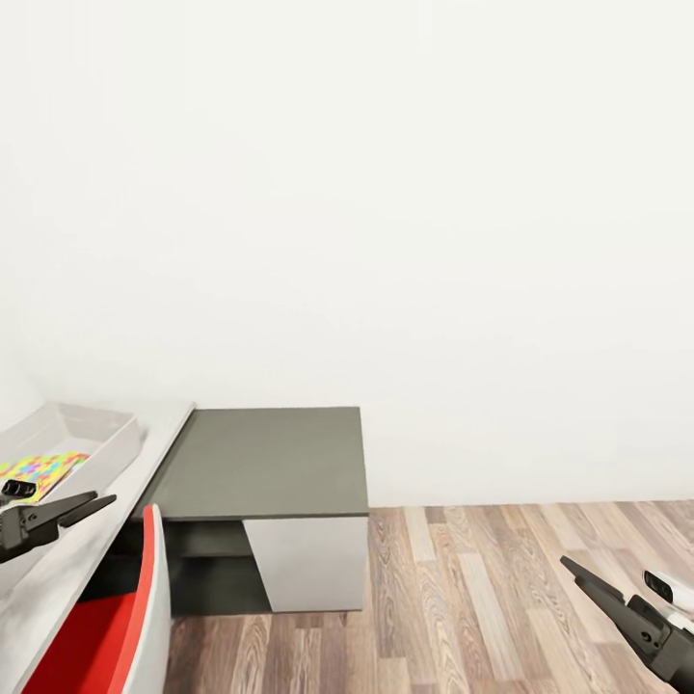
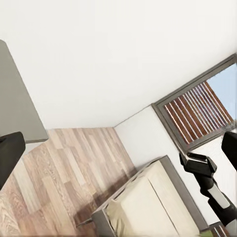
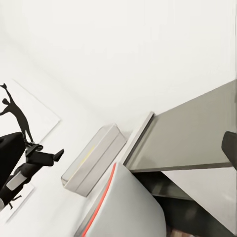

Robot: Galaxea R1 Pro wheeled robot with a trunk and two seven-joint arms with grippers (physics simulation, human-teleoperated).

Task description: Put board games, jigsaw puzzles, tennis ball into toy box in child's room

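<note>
The light-grey toy box (image 1: 96,439) sits on the pale table top (image 1: 87,554) at the left edge of the head view. A multicoloured jigsaw puzzle (image 1: 43,469) lies inside it. My left gripper (image 1: 89,503) hovers just in front of the toy box, open and empty. Its wrist view looks across the room at the cream bed (image 2: 148,207), and the left gripper (image 2: 118,150) has its jaws far apart. My right gripper (image 1: 590,581) hangs open over the wood floor at the lower right. Past the right gripper (image 3: 118,148) I see the toy box (image 3: 94,160) from the side.
The table's lower dark-grey section (image 1: 265,463) stands against the white wall, with a white drawer front (image 1: 308,564) below. A red and grey chair (image 1: 116,627) is close at the lower left. Wood floor (image 1: 501,598) spreads to the right. A window with blinds (image 2: 197,108) is beyond the bed.
</note>
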